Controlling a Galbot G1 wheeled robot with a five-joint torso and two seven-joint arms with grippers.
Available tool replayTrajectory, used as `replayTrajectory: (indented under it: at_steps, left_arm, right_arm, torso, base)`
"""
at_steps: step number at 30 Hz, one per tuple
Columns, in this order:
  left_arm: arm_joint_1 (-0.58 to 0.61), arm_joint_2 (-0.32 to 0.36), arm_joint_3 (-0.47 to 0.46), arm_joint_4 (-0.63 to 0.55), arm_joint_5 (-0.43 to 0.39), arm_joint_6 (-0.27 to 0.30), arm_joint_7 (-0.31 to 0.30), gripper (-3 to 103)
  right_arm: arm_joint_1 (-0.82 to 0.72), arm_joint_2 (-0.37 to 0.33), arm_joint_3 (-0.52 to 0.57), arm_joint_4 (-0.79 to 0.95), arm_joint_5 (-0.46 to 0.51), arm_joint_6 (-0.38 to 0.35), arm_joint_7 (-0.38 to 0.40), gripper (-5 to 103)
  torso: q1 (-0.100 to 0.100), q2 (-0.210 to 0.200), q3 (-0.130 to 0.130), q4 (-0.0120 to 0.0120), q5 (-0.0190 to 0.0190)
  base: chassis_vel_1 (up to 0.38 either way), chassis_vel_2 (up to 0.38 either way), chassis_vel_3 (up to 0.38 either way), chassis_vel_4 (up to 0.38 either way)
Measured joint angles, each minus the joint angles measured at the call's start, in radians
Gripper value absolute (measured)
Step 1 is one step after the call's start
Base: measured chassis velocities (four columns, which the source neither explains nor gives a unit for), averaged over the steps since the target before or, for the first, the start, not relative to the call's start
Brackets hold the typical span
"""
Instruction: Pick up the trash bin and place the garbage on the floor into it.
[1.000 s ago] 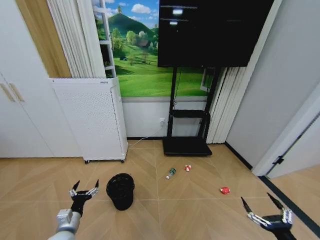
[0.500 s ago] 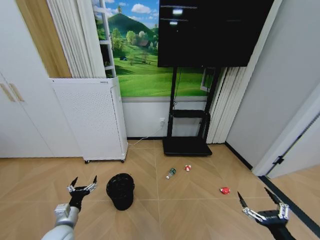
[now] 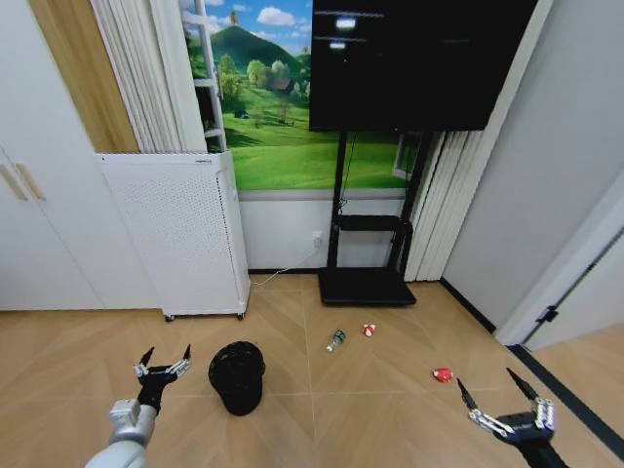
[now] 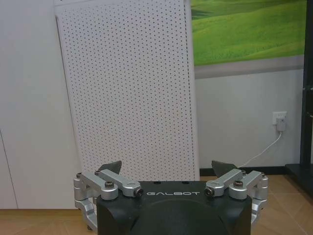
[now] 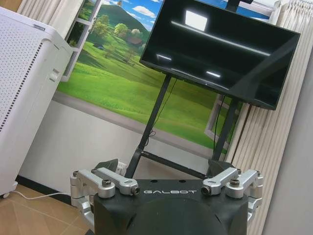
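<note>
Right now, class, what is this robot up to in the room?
Nothing is held yet. The left gripper hangs open just left of the black trash bin, apart from it. The right gripper is open, low on the right. A green-white bottle, a red-and-white piece and a red piece lie on the wooden floor.

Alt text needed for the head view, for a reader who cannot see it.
On a wooden floor, the left claw hangs open beside the black trash bin. A small bottle, a red-and-white piece and a red piece lie beyond; the right claw is open, low right.
</note>
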Motion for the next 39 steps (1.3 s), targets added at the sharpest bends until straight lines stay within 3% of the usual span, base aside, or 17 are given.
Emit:
replayTrajectory:
  at_steps: [25, 33, 35, 39]
  left_arm:
    - [0.005, -0.005, -0.009, 0.000, -0.011, -0.012, 0.009, 100]
    - [-0.028, -0.003, -0.004, 0.085, -0.030, 0.008, 0.003, 100]
    - [-0.051, -0.004, 0.005, 0.138, -0.080, 0.015, 0.000, 100]
    - [-0.077, -0.004, 0.015, 0.190, -0.096, 0.013, -0.001, 100]
  right_arm:
    - [0.004, 0.036, 0.000, -0.021, 0.001, 0.018, 0.008, 100]
    - [0.004, 0.039, -0.003, -0.034, 0.000, 0.014, 0.012, 100]
    - [0.004, 0.043, -0.007, -0.053, -0.009, 0.015, 0.011, 100]
    - [0.003, 0.046, -0.010, -0.061, -0.014, 0.017, 0.010, 100]
  torso:
    - [0.000, 0.000, 0.000, 0.0000, 0.0001]
    - [0.000, 0.000, 0.000, 0.0000, 0.0002]
    - [0.000, 0.000, 0.000, 0.0001, 0.0000]
    - [0.000, 0.000, 0.000, -0.0002, -0.0001]
  base:
    - [-0.019, 0.023, 0.020, -0.029]
    - [0.000, 0.000, 0.000, 0.000]
    - [0.000, 0.000, 0.000, 0.000]
    - [0.000, 0.000, 0.000, 0.000]
